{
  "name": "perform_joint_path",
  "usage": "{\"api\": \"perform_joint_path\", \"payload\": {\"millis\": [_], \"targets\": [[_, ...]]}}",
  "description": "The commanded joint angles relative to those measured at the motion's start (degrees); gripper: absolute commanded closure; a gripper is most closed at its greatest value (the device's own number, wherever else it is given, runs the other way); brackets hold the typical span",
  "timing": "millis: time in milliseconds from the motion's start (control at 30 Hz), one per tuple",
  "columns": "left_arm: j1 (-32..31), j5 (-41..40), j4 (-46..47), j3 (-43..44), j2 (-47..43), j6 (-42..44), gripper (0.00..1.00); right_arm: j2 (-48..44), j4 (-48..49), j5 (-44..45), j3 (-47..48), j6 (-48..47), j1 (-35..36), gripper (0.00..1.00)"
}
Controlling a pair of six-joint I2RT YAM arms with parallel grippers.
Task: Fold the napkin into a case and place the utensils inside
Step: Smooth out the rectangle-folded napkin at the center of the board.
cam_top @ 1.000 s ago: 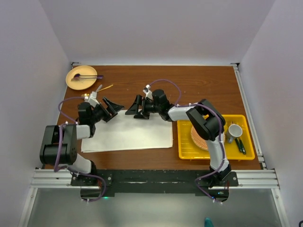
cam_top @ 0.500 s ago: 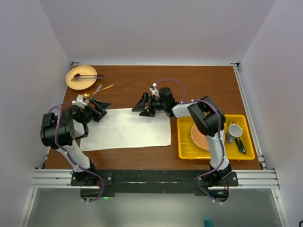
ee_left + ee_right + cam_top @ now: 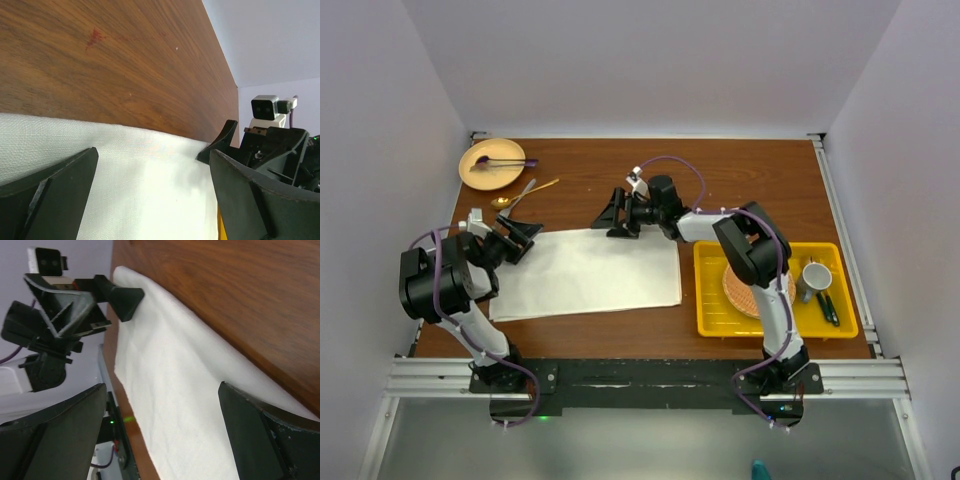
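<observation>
Left gripper (image 3: 523, 237) and right gripper (image 3: 617, 214) gape wide, empty, at the far edge of the napkin (image 3: 590, 272).
Light, limp cloth; I judge it best pinched at its far corners.

The napkin (image 3: 590, 275) is cream-white cloth, matt, and its fine weave shows close up in both wrist views. The desk (image 3: 750, 180) is reddish-brown wood with a streaked grain and a low sheen. The left fingers (image 3: 50, 195) and the right fingers (image 3: 260, 440) are matt black plastic, faintly grainy, with raised ribs on their faces. Near the desk's far left corner the utensils (image 3: 542, 186) glint as polished gold-coloured and silver metal, close to a tan plate (image 3: 480, 175) with a smooth, dull face. By the desk's right edge, a yellow tray (image 3: 830, 333) looks like smooth plastic with a slight shine. The orange mat (image 3: 735, 290) in it is woven and rough.
</observation>
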Motion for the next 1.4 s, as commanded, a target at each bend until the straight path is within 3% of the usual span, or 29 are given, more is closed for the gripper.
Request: {"api": "perform_joint_path", "payload": {"millis": [0,200,400,567,1067,1200,1267,1367], "targets": [[0.55,-0.35,-1.95,-1.12,-0.73,3.27,0.0,2.1,9.54,-0.36,5.4,7.33,4.78,0.02],[0.64,-0.96,-3.45,-1.12,-1.43,4.41,0.0,8.26,12.2,-0.18,9.19,11.57,4.87,0.02],[0.55,-0.97,-3.89,-1.12,-1.08,5.03,0.0,7.57,9.13,-1.49,4.18,8.58,0.66,0.02],[0.81,-1.14,-3.98,-0.77,-0.56,5.12,0.0,5.8,4.11,-3.43,0.75,3.48,-4.7,0.02],[1.17,-1.49,-5.38,0.55,-0.03,5.21,0.0,0.71,-23.65,-5.98,0.83,-17.34,-15.96,0.02],[1.17,-1.41,-4.07,0.28,-0.12,3.55,0.0,0.7,-25.52,-5.19,1.28,-21.31,-16.4,0.02],[0.03,2.19,1.72,0.63,-0.99,0.22,0.0,1.05,-24.12,-5.37,1.45,-20.87,-15.87,0.02],[-5.15,0.45,-0.72,3.61,-5.11,0.11,0.0,0.97,-23.32,-4.75,3.2,-20.96,-14.91,0.02]]}}
